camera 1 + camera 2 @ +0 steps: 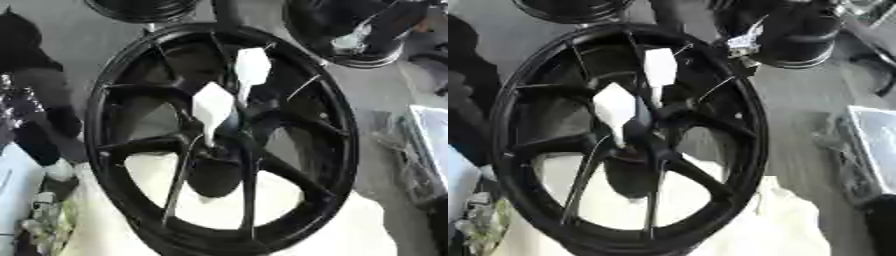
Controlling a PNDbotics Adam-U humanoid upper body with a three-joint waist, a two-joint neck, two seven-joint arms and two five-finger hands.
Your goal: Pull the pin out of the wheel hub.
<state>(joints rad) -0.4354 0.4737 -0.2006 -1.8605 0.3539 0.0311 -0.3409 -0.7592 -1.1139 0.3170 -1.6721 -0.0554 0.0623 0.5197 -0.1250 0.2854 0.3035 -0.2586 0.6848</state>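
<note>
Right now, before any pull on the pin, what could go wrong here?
1. Two white pieces stand at the hub, the upper white piece and the lower white piece. I cannot tell which belongs to the pin, so the wrong one may get pulled.
2. The spokes crowd the hub and could catch fingers.
3. Nothing visibly braces the wheel, so it may shift on the white pad.

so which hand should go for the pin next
I cannot tell: no left arm shows beside the wheel, near the white pins at its centre; no right hand is in view.
</note>
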